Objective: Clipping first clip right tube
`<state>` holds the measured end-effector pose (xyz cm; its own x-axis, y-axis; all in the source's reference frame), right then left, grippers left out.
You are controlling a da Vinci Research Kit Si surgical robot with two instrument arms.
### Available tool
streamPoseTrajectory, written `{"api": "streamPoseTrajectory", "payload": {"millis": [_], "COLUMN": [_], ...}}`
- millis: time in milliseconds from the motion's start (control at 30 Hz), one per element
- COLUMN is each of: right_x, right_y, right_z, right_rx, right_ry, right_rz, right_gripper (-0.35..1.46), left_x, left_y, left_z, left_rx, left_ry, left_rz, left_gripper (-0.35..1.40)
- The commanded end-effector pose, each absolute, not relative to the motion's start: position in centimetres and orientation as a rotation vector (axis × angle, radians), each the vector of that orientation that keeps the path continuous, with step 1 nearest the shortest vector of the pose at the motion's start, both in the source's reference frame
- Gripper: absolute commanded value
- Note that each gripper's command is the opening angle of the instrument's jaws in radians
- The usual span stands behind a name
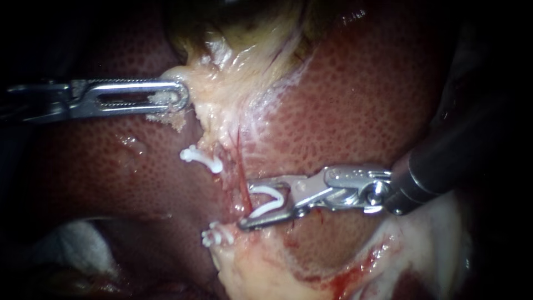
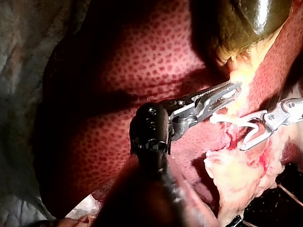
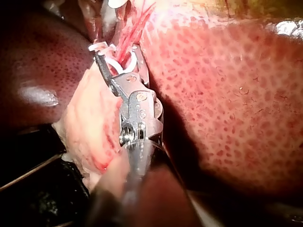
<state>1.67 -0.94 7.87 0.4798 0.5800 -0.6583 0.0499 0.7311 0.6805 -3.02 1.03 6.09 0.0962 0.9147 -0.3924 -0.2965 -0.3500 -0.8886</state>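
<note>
Jaws of the right instrument (image 1: 248, 204) stood wide, carrying an open white clip (image 1: 267, 210) astride the thin red right tube (image 1: 242, 178); the left instrument (image 1: 182, 95) apparently gripped pale tissue (image 1: 222, 89).

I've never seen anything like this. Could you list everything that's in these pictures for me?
liver: one, dark mottled red, fills the background.
gallbladder: one, olive green, beyond the pale tissue.
pale tissue: one band, yellowish white, runs from the gallbladder down between the instruments.
thin red tube: one, red, runs down the pale tissue.
closed clips: three, white, left of the red tube, one above and two close together below.
open clip: one, white, its open end at the red tube.
white cloth: one patch, lower left, blurred.
left instrument: one, silver, clamped on the pale tissue.
right instrument: one, silver, carries the open clip.
</note>
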Motion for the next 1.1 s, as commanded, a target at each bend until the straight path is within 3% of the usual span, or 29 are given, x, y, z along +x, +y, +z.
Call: {"api": "streamPoseTrajectory", "payload": {"millis": [33, 433, 1100], "right_x": [1.68, 1.75, 1.91], "right_y": [-0.96, -1.11, -1.2], "right_z": [7.87, 7.82, 8.02], "right_rx": [0.715, 0.877, 0.9], "right_ry": [1.036, 1.046, 1.023], "right_rz": [0.36, 0.353, 0.384], "right_gripper": [0.49, 0.47, 0.46], "left_x": [-3.02, -3.02, -3.03], "left_y": [1.03, 1.05, 1.06], "left_z": [6.1, 6.14, 6.16], "left_rx": [-1.332, -1.332, -1.332], "left_ry": [-0.681, -0.682, -0.681], "left_rz": [1.48, 1.48, 1.48], "left_gripper": [-0.35, -0.35, -0.35]}}
